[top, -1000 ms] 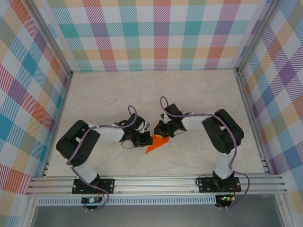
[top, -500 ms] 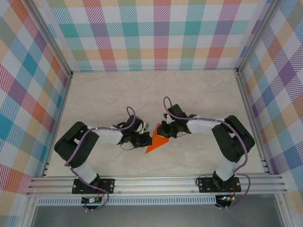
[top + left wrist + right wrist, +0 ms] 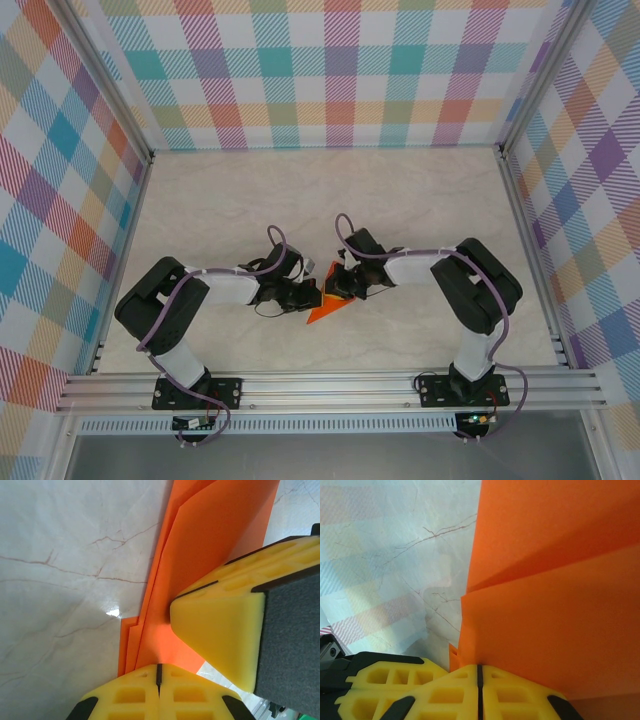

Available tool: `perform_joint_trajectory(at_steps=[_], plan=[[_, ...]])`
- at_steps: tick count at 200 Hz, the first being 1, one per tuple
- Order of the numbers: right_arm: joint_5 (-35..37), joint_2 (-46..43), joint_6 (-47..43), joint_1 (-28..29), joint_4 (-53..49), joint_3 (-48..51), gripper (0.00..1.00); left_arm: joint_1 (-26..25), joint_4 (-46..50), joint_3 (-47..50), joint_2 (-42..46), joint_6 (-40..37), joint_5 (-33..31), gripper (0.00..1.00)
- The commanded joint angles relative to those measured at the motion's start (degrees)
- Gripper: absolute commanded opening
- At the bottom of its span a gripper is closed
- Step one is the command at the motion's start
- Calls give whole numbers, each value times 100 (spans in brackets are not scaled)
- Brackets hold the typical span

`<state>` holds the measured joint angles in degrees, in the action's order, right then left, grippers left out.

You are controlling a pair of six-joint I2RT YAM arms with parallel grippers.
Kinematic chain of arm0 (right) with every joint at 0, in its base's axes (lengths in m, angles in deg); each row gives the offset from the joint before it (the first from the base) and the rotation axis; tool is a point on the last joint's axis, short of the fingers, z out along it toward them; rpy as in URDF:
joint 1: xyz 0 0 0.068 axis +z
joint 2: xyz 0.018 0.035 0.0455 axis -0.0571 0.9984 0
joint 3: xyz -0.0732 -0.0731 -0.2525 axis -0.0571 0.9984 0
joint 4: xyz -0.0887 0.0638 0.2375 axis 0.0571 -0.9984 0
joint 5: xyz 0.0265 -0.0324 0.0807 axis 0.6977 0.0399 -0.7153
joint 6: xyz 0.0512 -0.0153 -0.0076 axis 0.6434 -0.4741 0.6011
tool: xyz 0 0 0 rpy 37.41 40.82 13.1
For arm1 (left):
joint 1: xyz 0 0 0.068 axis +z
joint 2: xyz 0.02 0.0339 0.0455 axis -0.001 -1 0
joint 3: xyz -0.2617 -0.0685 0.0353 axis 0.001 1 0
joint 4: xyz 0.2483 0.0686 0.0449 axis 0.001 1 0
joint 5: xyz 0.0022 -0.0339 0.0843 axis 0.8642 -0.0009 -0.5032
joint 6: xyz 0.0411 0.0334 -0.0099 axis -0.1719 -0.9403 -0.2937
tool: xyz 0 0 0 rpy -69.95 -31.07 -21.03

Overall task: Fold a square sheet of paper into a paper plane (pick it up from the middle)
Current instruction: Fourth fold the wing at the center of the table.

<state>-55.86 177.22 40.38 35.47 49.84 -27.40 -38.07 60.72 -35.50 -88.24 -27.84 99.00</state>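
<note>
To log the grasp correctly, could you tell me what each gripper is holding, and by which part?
Only the left gripper holds the folded orange paper, by its layered edge; the right gripper is shut and just presses on top of it.

- The square sheet of paper (image 3: 210, 545) is seen as thin, smooth, matt orange paper.
- The worktop (image 3: 65, 580) is finished in glossy, marble-veined material.
- The left end effector (image 3: 159, 669) is moulded in matt yellow plastic.

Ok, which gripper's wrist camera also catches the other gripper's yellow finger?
The left gripper: in its wrist view the right gripper pokes a yellow wedge finger against the folded bright orange paper sheet.
</note>
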Motion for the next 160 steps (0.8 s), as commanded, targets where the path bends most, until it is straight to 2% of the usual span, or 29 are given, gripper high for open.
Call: perform_joint_trajectory(at_steps=[1, 160], plan=[[429, 174, -72, -303, -136, 187, 9, -39, 973, 256, -418, -109, -926, 3], [-108, 284, -434, -1736, -27, 153, 10, -45, 960, 305, -523, -190, -842, 2]])
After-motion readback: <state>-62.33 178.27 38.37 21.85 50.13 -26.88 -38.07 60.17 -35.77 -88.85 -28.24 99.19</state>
